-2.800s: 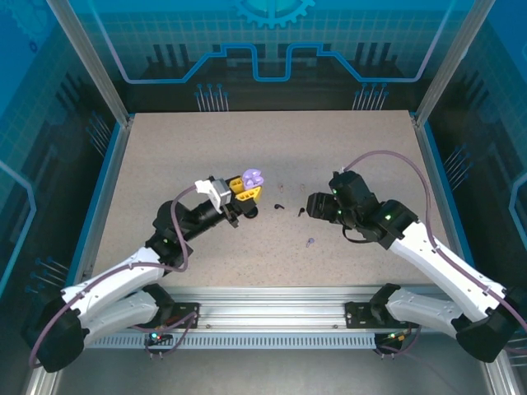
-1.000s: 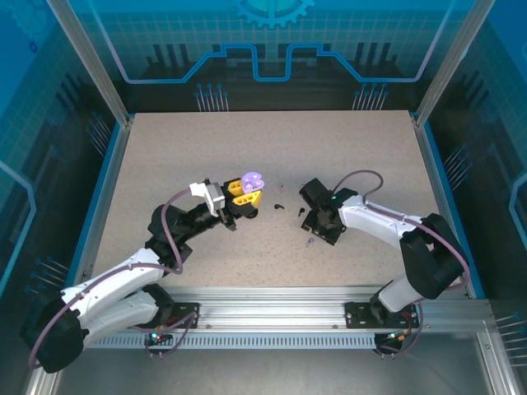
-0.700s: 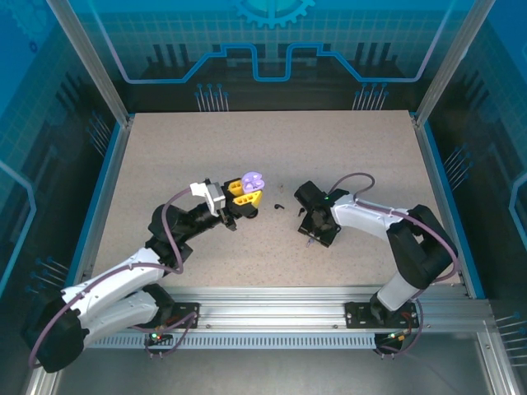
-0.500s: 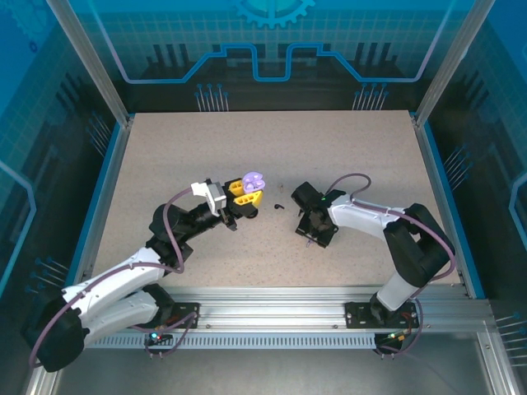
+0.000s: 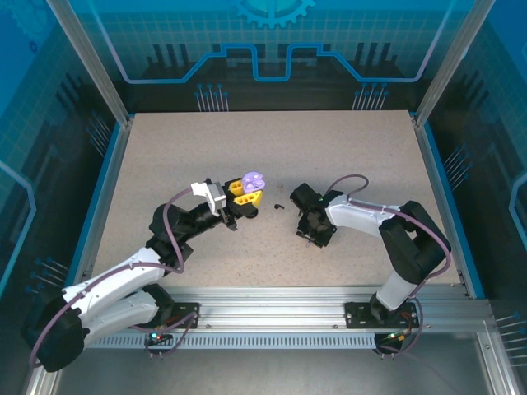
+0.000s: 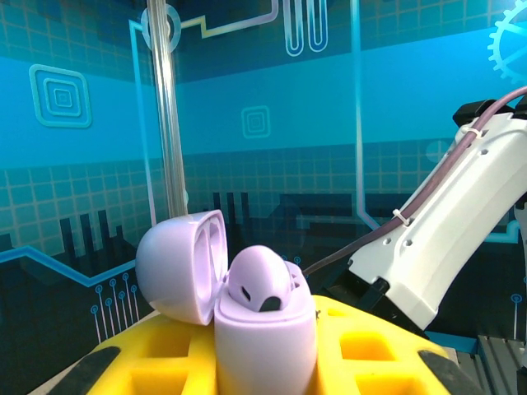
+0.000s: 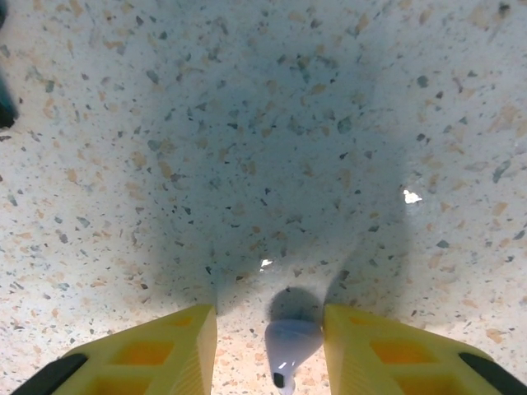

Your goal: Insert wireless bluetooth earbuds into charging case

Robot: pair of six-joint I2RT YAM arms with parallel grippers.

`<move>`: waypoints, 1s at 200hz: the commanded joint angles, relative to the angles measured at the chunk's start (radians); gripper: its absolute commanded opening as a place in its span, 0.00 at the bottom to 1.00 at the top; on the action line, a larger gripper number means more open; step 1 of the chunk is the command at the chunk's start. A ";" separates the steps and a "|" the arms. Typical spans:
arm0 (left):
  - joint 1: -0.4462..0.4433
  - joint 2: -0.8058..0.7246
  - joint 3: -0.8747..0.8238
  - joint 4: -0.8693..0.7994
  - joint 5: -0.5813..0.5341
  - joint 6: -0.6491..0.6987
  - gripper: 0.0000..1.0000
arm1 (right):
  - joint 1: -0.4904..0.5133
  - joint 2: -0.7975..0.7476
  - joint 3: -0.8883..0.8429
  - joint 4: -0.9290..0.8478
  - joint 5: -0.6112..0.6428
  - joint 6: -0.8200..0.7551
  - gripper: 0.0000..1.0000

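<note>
Two arms meet mid-table point(image 5: 346, 156), one on the case, one over an earbud.
The left gripper point(image 5: 244, 195) clamps the open lavender case point(image 6: 263, 329), lid tipped back. The right gripper point(image 7: 265, 329) stands spread astride a lavender earbud point(image 7: 292, 339) lying on the tabletop. A black earbud point(image 5: 278, 206) lies between the grippers.

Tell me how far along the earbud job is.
Done: the left gripper holds the purple case open, with what looks like one earbud seated. In hand: the right gripper stands open around a purple earbud on the table, not yet gripped. Left: grab it, seat it; a black earbud lies loose.
</note>
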State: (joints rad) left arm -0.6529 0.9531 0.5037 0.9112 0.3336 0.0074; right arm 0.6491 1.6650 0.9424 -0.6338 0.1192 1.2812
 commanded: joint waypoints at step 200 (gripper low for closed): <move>-0.007 0.001 0.015 0.005 -0.020 0.022 0.00 | -0.001 -0.114 0.008 -0.015 0.052 -0.060 0.14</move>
State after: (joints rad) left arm -0.6529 0.9531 0.5037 0.9089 0.3290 0.0074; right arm 0.6491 1.6276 0.9367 -0.6376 0.1326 1.2488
